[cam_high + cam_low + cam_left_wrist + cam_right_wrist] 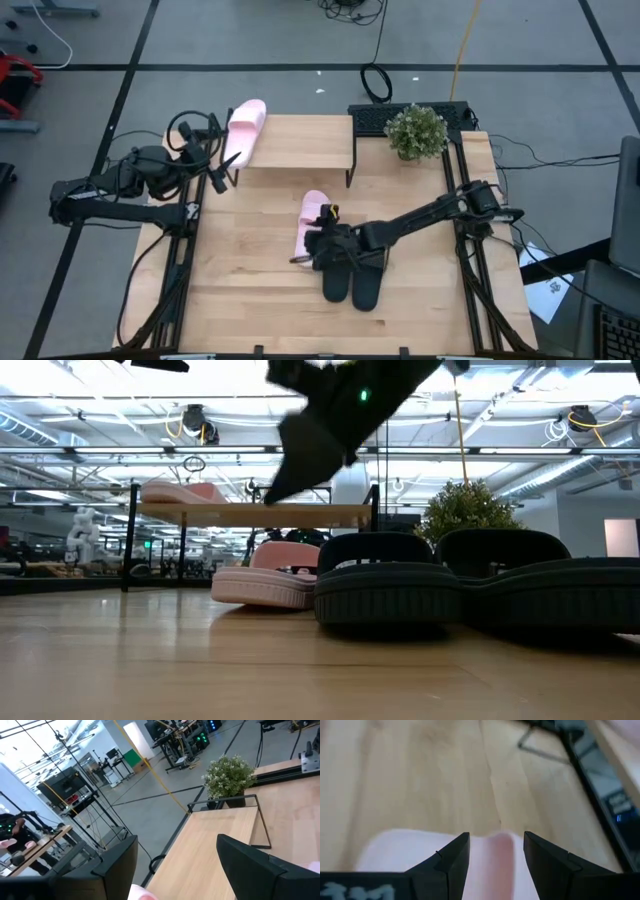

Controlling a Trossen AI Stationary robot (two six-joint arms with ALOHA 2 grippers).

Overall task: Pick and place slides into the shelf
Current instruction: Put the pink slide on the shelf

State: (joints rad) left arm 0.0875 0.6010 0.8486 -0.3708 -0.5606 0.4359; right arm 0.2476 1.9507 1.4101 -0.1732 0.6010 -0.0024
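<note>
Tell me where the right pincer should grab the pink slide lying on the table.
Take the pink slide by its raised strap, coming in at a slant from above. It lies flat, sole down, beside the black pair, so the strap is the only graspable ridge. The right pincer hovers open over it.

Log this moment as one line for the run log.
left gripper: open by pink slide on shelf | right gripper: open over pink slide on table | black pair: on table
</note>
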